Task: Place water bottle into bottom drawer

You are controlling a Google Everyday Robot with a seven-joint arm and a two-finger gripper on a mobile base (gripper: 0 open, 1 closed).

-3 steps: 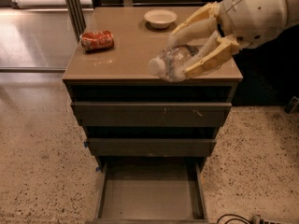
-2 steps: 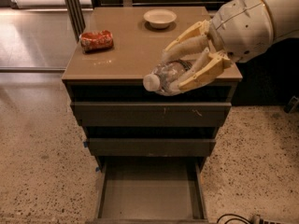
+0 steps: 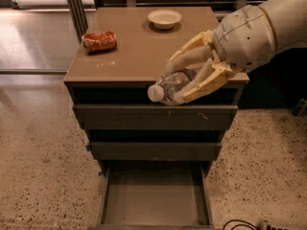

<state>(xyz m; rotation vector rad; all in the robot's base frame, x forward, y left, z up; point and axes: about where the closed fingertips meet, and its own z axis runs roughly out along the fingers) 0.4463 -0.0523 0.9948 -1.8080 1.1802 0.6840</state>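
Having been carried lower and nearer over the last 1 second, the water bottle [image 3: 164, 89] is clamped sideways, cap left, by the gripper [image 3: 176, 82] at the cabinet's [image 3: 129, 51] front edge, above the open bottom drawer [image 3: 153, 198], so lowering is judged left.

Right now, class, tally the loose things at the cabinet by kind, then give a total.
Bottles: 1, the water bottle, held in the gripper over the cabinet top's front edge.
Cans: 1, the red can.
Bowls: 1, the white bowl.
Total: 3.
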